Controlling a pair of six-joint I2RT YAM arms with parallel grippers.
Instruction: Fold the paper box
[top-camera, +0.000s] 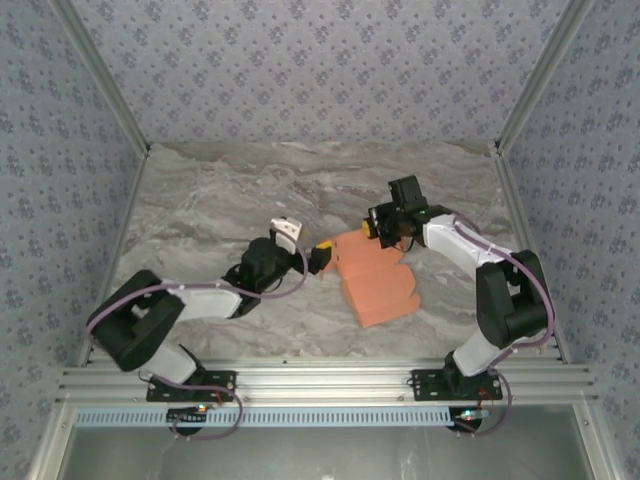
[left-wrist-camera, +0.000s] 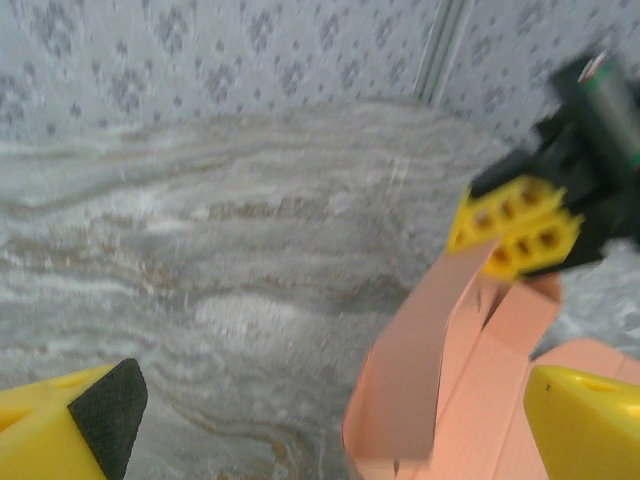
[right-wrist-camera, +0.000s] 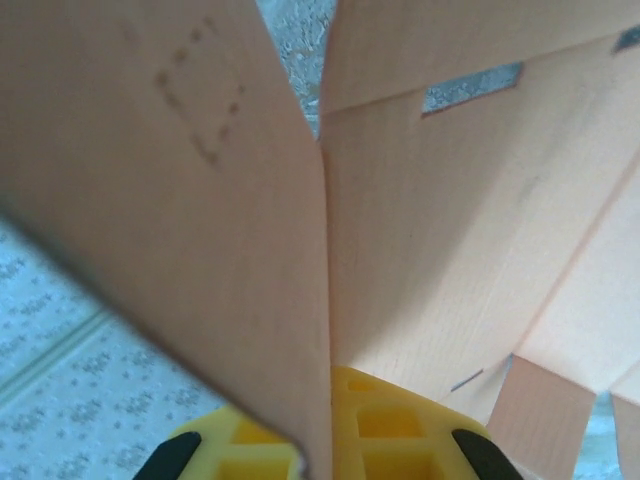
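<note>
- Though the box (top-camera: 378, 280) sits on the table (top-camera: 200, 200) just right of centre, between the two arms, it looks to me barely begun: most of it is a flat, creased sheet, its near flaps spread out on the marble.
- Nearest me, the left gripper (top-camera: 318, 258) is held well up at the box's left edge, its fingers (left-wrist-camera: 100, 410) spread wide apart. From its wrist the raised card stands in the gap between them, and I cannot tell whether either pad touches it.
- A little farther, one flap (left-wrist-camera: 430, 330) stands up off the sheet, bent along its crease.
- Farther again, the right gripper (top-camera: 378, 228) is at the middle of the box's far edge, jaws pressed together on the top of that flap. Its own wrist view shows the card pinched between the yellow fingers (right-wrist-camera: 400, 430).
- What is left, by my reckoning, is nearly everything: the other walls have to come up, and the tabs must go into the slits (right-wrist-camera: 470, 88), which are open.
</note>
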